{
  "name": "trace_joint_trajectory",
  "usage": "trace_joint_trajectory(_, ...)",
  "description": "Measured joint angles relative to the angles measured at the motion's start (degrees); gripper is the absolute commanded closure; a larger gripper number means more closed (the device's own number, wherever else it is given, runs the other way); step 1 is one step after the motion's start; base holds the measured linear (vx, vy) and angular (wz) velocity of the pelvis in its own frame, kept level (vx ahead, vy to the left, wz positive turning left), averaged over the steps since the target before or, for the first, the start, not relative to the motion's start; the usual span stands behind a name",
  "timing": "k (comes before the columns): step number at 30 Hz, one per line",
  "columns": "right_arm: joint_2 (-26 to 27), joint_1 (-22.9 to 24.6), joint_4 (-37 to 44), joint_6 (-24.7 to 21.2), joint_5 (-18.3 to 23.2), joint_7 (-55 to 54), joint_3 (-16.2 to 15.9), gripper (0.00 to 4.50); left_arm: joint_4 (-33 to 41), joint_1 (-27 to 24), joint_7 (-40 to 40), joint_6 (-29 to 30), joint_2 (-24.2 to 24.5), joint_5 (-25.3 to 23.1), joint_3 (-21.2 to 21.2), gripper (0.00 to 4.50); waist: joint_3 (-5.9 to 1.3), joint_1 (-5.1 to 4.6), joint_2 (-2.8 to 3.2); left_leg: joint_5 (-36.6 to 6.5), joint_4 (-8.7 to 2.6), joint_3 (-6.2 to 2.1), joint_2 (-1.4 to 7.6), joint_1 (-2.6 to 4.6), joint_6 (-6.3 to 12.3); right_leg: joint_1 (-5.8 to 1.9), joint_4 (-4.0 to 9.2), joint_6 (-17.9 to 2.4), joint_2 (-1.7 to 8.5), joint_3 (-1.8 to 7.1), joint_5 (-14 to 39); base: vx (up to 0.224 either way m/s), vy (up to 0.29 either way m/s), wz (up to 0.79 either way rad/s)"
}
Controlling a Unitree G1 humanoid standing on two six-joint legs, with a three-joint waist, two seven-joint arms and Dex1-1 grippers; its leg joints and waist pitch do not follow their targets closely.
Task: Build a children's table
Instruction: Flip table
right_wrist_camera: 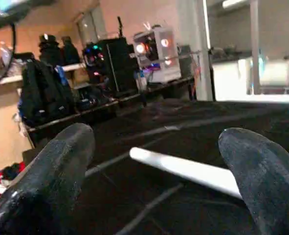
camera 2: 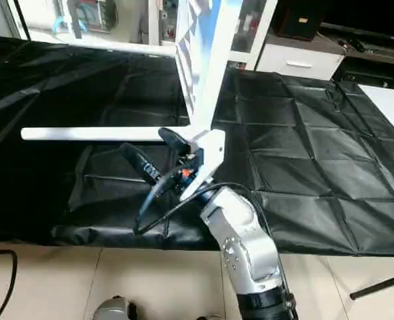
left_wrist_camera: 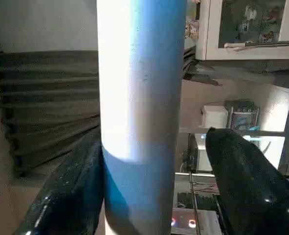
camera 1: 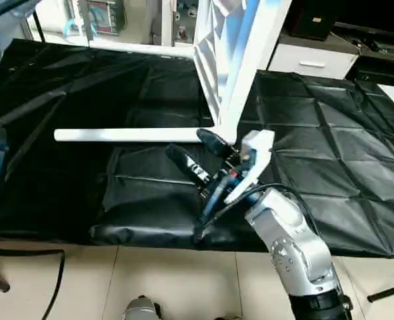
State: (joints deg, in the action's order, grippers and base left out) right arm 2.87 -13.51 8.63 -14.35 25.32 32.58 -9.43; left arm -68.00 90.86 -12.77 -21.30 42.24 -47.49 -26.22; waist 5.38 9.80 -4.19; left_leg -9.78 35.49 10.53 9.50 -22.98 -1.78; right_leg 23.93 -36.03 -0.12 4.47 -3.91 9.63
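Two grippers: left gripper (left_wrist_camera: 154, 196) brackets a leg (left_wrist_camera: 142, 98), grip unclear; right gripper (camera 1: 197, 152) gapes beside the lying leg (camera 1: 127, 135), poised to grab.

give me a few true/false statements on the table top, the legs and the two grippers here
1. A white leg lies flat on the black cloth. True.
2. The right gripper is shut on that leg. False: its jaws stand wide open, close to the leg's end but not around it.
3. The table top lies flat on the cloth. False: it stands tilted up on edge.
4. A white tube runs between the left gripper's fingers. True.
5. The right gripper reaches in from the cloth's far edge. False: the arm comes over the near edge.
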Motion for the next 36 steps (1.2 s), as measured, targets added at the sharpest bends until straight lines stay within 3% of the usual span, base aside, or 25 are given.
trace_joint_trajectory(6,-0.35,0.37,0.29,1.25,0.12,0.73,0.03,0.0,-0.35,0.07,0.52,0.0,0.0,0.39,0.01,1.87,0.0,-0.04,0.02,0.0,0.0,-0.01,0.0,0.02,0.0,0.0,0.0,0.01,0.0,0.0,0.0,0.0,0.0,0.0)
trace_joint_trajectory(10,-0.81,0.45,0.28,1.39,0.07,0.95,0.03,0.0,-0.56,0.32,0.52,0.11,0.04,1.06,0.17,2.0,-0.01,-0.06,0.03,0.0,0.0,-0.01,0.0,0.02,0.0,-0.01,0.0,0.0,0.0,0.0,0.0,0.0,0.0,0.0)
trace_joint_trajectory(12,-0.94,0.45,0.29,1.4,0.02,0.96,0.03,0.0,-0.62,0.37,0.52,0.14,0.03,1.19,0.18,2.32,-0.01,-0.1,0.02,0.0,0.0,-0.01,0.0,0.02,0.0,0.0,0.0,0.0,0.0,0.0,0.0,0.0,0.0,0.0)
trace_joint_trajectory(16,-1.37,0.45,0.28,1.4,-0.08,0.94,0.03,0.0,-0.87,0.49,0.51,0.24,0.05,1.82,0.56,2.52,-0.02,-0.12,0.02,0.0,0.0,-0.01,0.0,0.02,0.0,-0.01,0.0,0.0,0.0,0.0,0.0,0.0,0.0,0.0)
trace_joint_trajectory(17,-1.37,0.45,0.28,1.4,-0.14,0.91,0.03,0.0,-0.88,0.49,0.49,0.27,0.06,1.98,0.58,2.76,-0.01,-0.15,0.02,0.0,0.0,-0.01,0.0,0.02,0.0,0.0,0.0,0.0,0.0,0.0,0.0,0.0,0.0,0.0)
trace_joint_trajectory(22,-1.82,0.44,0.19,1.4,-0.74,0.24,0.03,0.0,-0.9,0.18,-0.87,1.03,0.18,3.11,1.29,2.91,-0.02,-0.17,0.05,0.0,0.0,-0.01,0.0,0.02,0.0,0.0,0.0,0.0,0.0,0.0,0.0,0.0,0.0,0.0)
trace_joint_trajectory(31,-2.75,0.38,-2.88,0.0,-3.63,-4.15,0.42,0.0,-0.75,-3.48,-5.29,3.69,0.28,9.54,7.3,2.93,0.02,0.14,0.49,0.0,-0.06,0.01,-0.02,-0.02,0.0,0.02,-0.02,0.0,0.01,0.0,0.0,0.0,0.0,0.0)
trace_joint_trajectory(36,-3.64,0.16,-4.07,-1.6,-3.89,-4.88,0.6,0.0,0.07,-5.69,-7.11,6.93,-0.29,16.49,13.99,2.92,0.01,-0.03,0.49,0.0,-0.08,0.12,-0.09,-0.05,0.0,0.05,0.02,-0.21,0.08,0.05,-0.12,0.0,0.0,0.0)
